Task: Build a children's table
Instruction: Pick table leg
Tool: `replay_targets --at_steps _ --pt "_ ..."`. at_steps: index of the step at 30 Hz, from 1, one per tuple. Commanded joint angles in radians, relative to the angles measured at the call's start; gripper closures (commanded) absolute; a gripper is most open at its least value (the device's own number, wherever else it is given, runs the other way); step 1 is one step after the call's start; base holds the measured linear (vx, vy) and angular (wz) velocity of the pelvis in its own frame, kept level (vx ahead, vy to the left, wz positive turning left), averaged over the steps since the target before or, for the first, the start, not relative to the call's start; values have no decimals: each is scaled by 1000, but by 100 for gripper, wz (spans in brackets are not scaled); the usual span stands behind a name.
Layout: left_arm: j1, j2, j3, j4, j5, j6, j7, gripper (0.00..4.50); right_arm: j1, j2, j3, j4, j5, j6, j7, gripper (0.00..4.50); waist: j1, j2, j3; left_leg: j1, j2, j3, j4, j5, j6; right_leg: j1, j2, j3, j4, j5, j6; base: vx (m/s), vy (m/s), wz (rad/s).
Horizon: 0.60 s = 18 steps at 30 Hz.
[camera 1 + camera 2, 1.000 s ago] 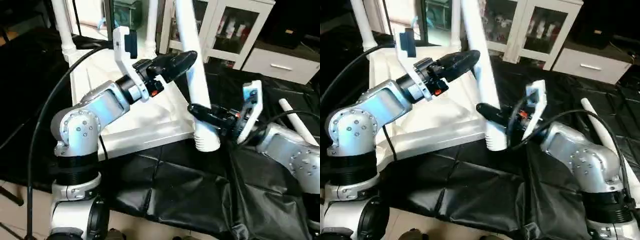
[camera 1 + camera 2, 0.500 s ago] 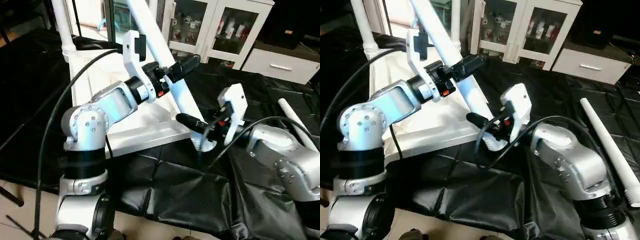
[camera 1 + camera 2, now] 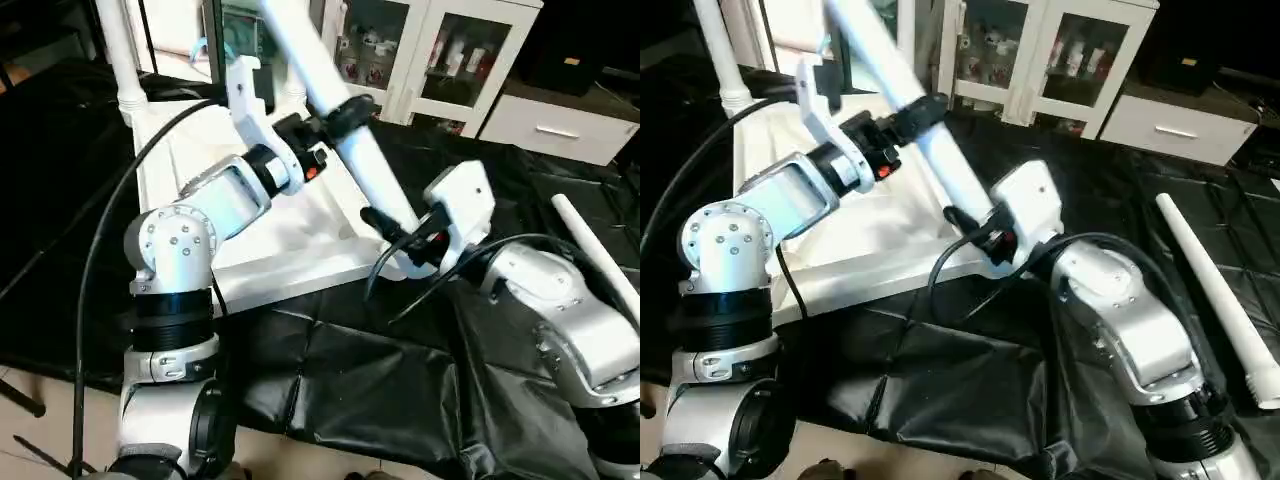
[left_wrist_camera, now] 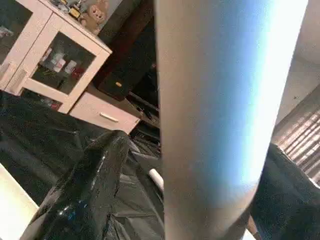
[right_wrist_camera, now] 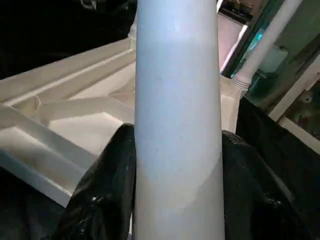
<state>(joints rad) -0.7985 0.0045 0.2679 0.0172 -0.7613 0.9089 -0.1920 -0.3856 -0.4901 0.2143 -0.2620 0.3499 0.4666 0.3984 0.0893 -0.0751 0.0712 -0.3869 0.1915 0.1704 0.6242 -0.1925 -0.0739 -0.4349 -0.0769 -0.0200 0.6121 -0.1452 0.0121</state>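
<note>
From the left eye view, the white table top (image 3: 262,236) lies upside down on the black-sheeted work table (image 3: 400,400), ribs up, its near corner close to the work table's front edge. A long white leg (image 3: 340,120) slants over that corner, leaning away toward the back left. The left gripper (image 3: 345,113) has its black fingers on either side of the leg partway up; the right gripper (image 3: 392,232) clasps the leg's thick lower end right at the top's near corner. Another leg (image 3: 122,50) stands upright in the far left corner socket. A spare leg (image 3: 590,255) lies flat near the work table's right edge. White cabinets with glass doors (image 3: 455,55) stand behind.

The right eye view shows the same: the spare leg (image 3: 1215,290) runs along the right edge, thick end toward the front.

In the left wrist view the slanted leg (image 4: 215,115) stands between two glossy black fingers (image 4: 82,195). The one on the left shows a clear gap to it, so the grip has not closed yet.

In the right wrist view both black fingers (image 5: 102,190) hug the leg (image 5: 177,125) tightly, holding it, with the ribbed underside of the table top (image 5: 65,120) just behind.
</note>
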Motion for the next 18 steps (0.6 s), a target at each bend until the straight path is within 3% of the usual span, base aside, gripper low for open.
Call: replay_targets --at_steps 1,4,6,18 --pt "-21 -8 -12 1 -12 -8 -12 119 2 -1 -1 4 -20 -22 -6 264 0 20 -84 14 13 -3 -75 -174 -30 64 -30 16 -57 -168 -136 0 0 0" --pt "-19 -8 -17 -3 -20 -8 -17 123 2 9 -3 9 -45 -30 -5 264 0 19 -85 14 13 -2 -74 -170 -26 64 -30 16 -56 -159 -143 0 0 0" --pt "-20 -7 -18 -1 -21 -8 -20 145 0 11 -1 12 -52 -33 -1 264 1 25 -85 14 13 -3 -75 -173 -26 64 -30 16 -56 -164 -145 0 0 0" --pt "-24 13 -10 14 -30 -10 -45 250 5 44 -6 23 -95 -52 2 264 -1 32 -85 16 12 -3 -76 -188 -28 64 -28 15 -57 -166 -151 0 0 0"
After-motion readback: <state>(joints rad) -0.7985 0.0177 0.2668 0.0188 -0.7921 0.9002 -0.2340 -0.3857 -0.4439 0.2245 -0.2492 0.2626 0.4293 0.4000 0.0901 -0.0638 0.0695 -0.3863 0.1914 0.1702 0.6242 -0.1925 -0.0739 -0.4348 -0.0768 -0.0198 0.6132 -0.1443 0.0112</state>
